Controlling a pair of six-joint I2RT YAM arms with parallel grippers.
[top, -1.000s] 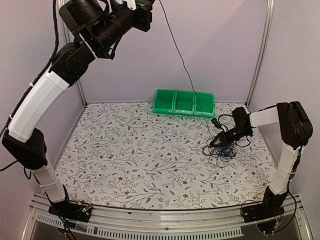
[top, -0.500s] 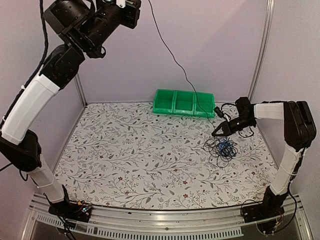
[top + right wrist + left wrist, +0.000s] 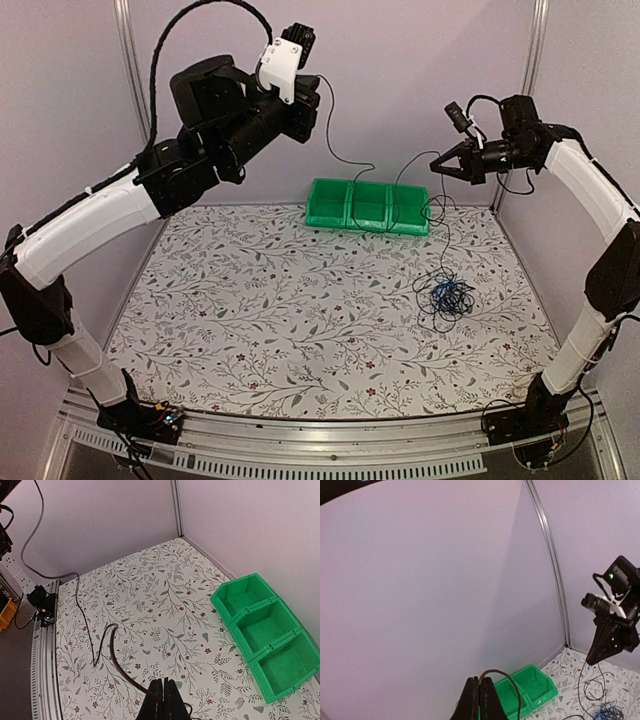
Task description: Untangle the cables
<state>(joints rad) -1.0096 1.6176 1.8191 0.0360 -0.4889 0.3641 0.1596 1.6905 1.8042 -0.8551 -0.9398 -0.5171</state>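
— How do the fingers of the left gripper (image 3: 479, 681) stand?

— Pressed together, pinching a thin black strand (image 3: 495, 670). In the left wrist view the wire loops up out of the closed tips. The gripper is held high, above and to the left of the green three-compartment bin (image 3: 367, 205).

— And the right gripper (image 3: 441, 165)?

— Also held high, above the bin's right end. Its own camera shows the two fingers flat against each other with a dark wire coming out between them, so it is pinching too. As far as the top view shows, it is the same black strand.

— How does that strand run?

— From the left gripper it hangs down and sags across the bin to its front edge. Then it rises to the right gripper. More black wire hangs from the right gripper past the bin's right end, down to the table (image 3: 250, 300).

— Where are the rest of the cables (image 3: 448, 293)?

— In a small loose tangle on the floral table, in front of the bin's right compartment and apart from it. A blue wire (image 3: 452, 291) is coiled in the middle, with black loops spread around it. The left wrist view catches the edge of the same heap below the right gripper.
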